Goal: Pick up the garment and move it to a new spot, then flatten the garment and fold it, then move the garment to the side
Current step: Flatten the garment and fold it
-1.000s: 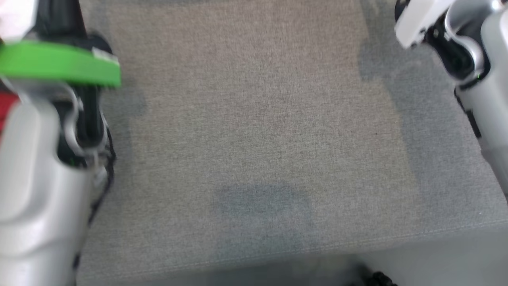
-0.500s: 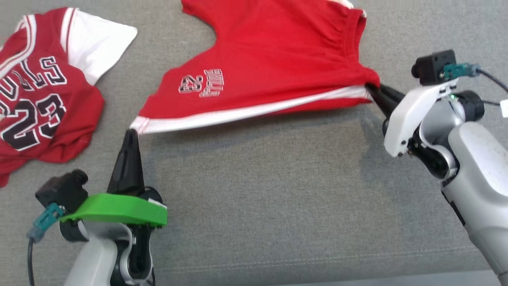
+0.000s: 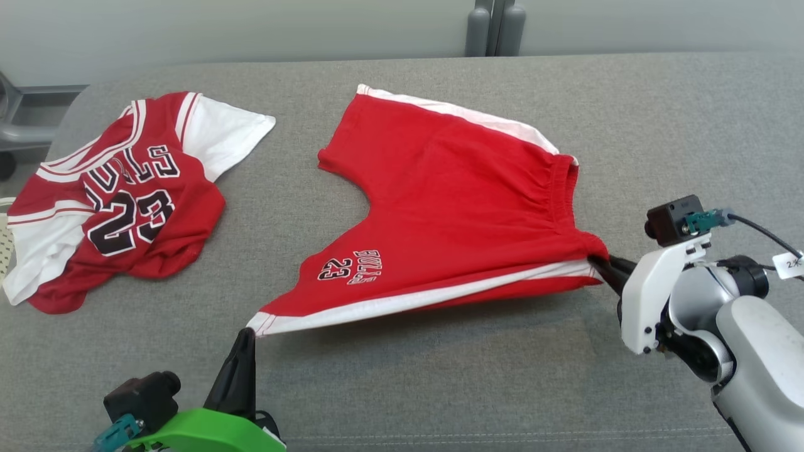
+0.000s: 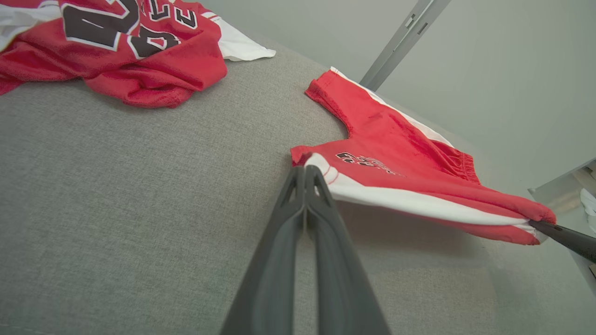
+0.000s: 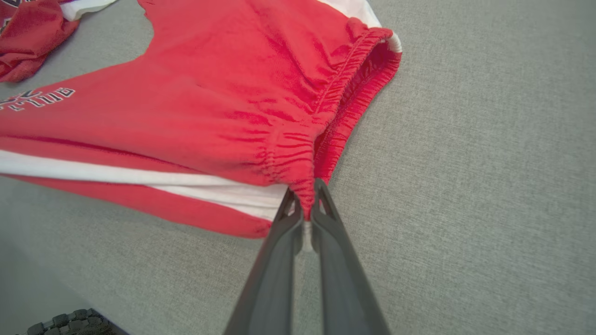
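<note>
Two red garments on grey cushion (image 3: 440, 383), read left to right. Far left: crumpled jersey (image 3: 119, 201), numbered 23, lying well apart from the work and touched by neither arm. Lower left: left gripper (image 3: 247, 336), fingers clenched on the white-striped hem corner of one leg of the shorts (image 3: 452, 207). Centre: shorts, the task's garment, spread mid-cushion, far leg and most of the panel resting on the fabric, near edge raised just clear and casting a shadow beneath. Right: right gripper (image 3: 602, 263), likewise clenched, on the gathered waistband end at the same side seam. Gripped at opposite ends of one seam so as to draw the white stripe into a straight, taut line; judged to serve flattening, with creases pulled out before any fold. Held low, presumably to let the far half drag flat rather than bunch. Relocation seemingly done, flattening in hand; folding and the move aside not yet begun.
</note>
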Controlling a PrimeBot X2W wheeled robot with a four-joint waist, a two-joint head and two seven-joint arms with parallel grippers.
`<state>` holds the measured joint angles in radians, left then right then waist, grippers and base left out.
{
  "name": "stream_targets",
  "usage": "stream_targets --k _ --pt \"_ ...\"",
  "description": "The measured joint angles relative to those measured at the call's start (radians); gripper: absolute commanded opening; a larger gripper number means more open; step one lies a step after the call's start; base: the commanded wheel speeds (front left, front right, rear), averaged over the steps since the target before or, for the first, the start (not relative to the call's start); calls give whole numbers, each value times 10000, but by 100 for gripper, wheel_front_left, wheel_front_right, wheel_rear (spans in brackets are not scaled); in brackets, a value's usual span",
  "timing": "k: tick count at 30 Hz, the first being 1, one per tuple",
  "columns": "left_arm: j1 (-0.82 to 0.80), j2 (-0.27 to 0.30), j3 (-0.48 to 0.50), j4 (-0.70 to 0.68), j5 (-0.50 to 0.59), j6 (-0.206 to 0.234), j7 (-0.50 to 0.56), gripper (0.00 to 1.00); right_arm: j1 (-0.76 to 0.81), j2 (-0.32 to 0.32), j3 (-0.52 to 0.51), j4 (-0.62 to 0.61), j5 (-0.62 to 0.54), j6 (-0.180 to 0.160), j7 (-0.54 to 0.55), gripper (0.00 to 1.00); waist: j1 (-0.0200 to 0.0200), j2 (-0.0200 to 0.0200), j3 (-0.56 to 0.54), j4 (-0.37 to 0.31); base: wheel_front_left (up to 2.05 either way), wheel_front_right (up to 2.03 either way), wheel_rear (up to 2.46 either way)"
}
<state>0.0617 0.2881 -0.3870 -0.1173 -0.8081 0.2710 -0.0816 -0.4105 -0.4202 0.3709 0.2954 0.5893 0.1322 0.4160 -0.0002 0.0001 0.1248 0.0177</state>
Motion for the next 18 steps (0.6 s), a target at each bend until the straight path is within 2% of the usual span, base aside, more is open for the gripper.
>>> stream_targets --k 6,9,13,18 --pt "561 357 -21 -681 23 326 374 0 1218 -38 -334 -1147 31 -2 723 0 0 0 -347 114 0 0 0" --pt "525 483 94 -796 107 372 360 0 1588 140 -667 -1747 86 -2 840 0 1 0 -378 52 0 0 0" --pt "-369 522 69 -491 366 270 359 0 1720 748 -1218 -2117 150 -4 826 0 1 0 -288 -64 0 0 0" --pt "-2281 314 -136 633 809 -2 347 0 1420 1651 -1964 -2082 50 -8 617 0 1 0 -11 -191 0 0 0"
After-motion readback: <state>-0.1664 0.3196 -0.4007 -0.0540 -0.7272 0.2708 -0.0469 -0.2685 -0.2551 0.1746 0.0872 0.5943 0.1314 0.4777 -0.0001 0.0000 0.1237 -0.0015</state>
